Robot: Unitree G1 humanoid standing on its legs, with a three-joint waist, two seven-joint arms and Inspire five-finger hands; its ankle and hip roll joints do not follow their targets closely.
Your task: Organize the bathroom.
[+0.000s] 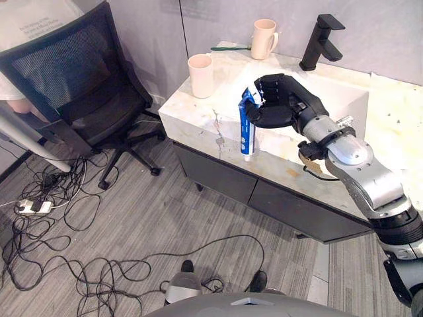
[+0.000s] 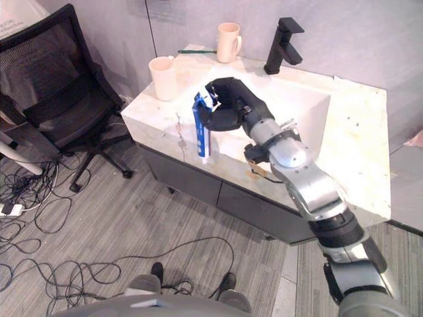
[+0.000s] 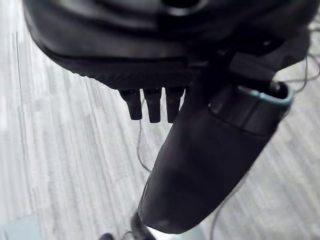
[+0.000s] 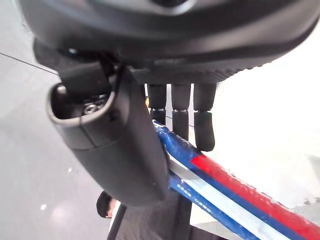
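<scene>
**Right hand holds the toothpaste tube over the front edge of the vanity**

The landmark here is the marble vanity top (image 1: 198,109) with its sunken sink basin (image 1: 344,99). The right hand (image 1: 281,99) reaches in over the basin's front left corner, its fingers and thumb curled around the top end of a blue, white and red toothpaste tube (image 1: 246,129). The tube hangs upright from that grip, and its white cap end points down just past the vanity's front edge, over the dark cabinet front (image 1: 264,191) below. In the right wrist view the fingers (image 4: 204,125) bend down onto the tube (image 4: 225,192) while the thumb presses against it from the other side.

At the vanity's left front corner stands a pale pink cup (image 1: 201,75), just beside the tube's side of the basin but apart from it. At the back left of the vanity stands a second cream mug (image 1: 264,38), and a green-handled toothbrush (image 1: 229,47) lies flat just beside it on the marble. A black faucet (image 1: 320,42) rises behind the basin, near the wall.

To the left of the vanity, well apart from it, a black mesh office chair (image 1: 79,79) stands on the grey plank floor (image 1: 165,218).

The left hand (image 3: 200,165) shows in its own wrist view above the floor, its fingers (image 3: 152,105) spread and holding nothing.
</scene>
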